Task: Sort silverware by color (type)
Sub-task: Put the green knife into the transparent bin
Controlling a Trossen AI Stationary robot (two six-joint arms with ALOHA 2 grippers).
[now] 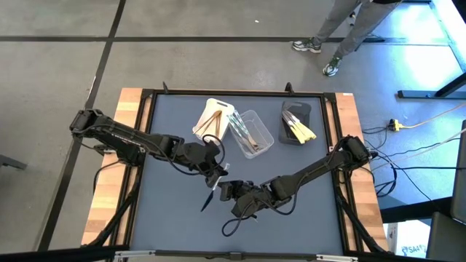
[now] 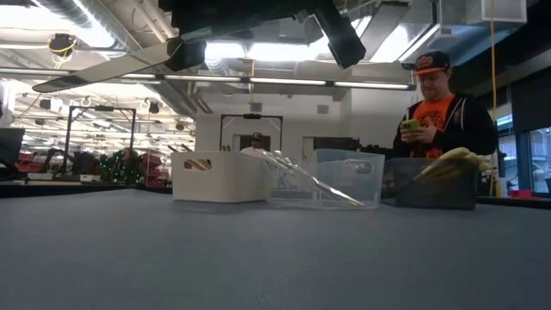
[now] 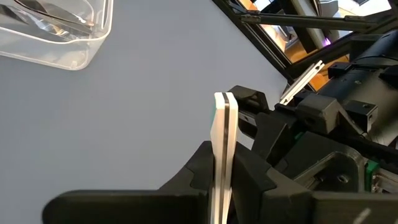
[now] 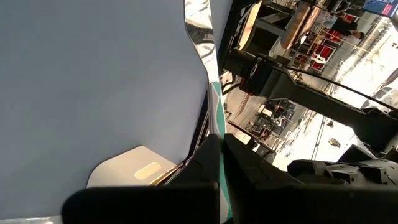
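One piece of silverware, a metal table knife with a white and teal handle, hangs high above the middle of the blue table top [image 1: 167,218]. My left gripper [image 1: 216,172] and my right gripper [image 1: 224,189] meet there, and both are shut on it. In the left wrist view I see it edge-on between my left fingers [image 3: 222,162]. In the right wrist view it runs forward from my right fingers [image 4: 219,149]. A dark streak [image 1: 207,198] lies below the grippers; whether it is the utensil or its shadow, I cannot tell. My left gripper pinches the utensil's flat faces between its two fingers, and one end [image 3: 222,106] sticks out past the fingertips. The piece is lifted clear of the table. My right gripper pinches the thin utensil [image 4: 214,127] between its two fingers. The fingers lie along the utensil, whose shiny far end [image 4: 199,25] reaches out ahead. It is clear of the table.
Three tubs stand along the far side: a white one [image 1: 215,116] with tan wooden pieces, a clear one [image 1: 251,132] with metal pieces, and a dark one [image 1: 297,122] with yellow pieces. A person [image 2: 439,103] stands beyond the far right edge.
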